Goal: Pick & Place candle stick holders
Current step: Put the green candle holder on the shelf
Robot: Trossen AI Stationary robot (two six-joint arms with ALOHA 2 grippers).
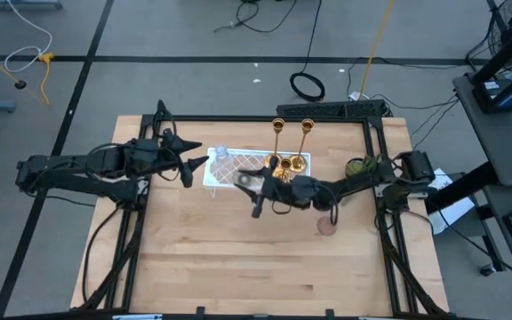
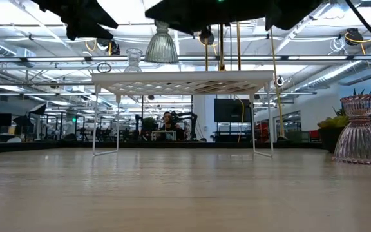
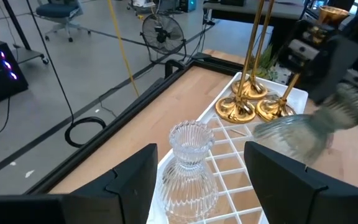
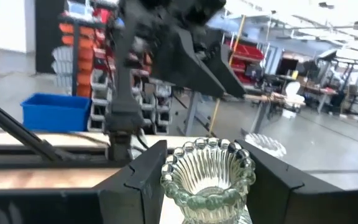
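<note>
Tray (image 1: 229, 163) holds brass holders (image 1: 284, 165) (one clear (image 1: 221, 153)).

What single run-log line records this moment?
right gripper: shut on clear glass holder, above tray | left gripper: open, by clear holder on tray

Low view: both arms cut off at top edge, grippers partly seen. Pink glass holder (image 2: 362, 129) cropped at right edge. Left wrist view: glass holder (image 3: 294, 132) over the tray (image 3: 235, 163) blurred, right gripper holding it smeared, fingers unclear. Clear holder (image 3: 188, 171) on tray cut off at its base. Right wrist view: held holder (image 4: 209, 172) base cut off.
</note>
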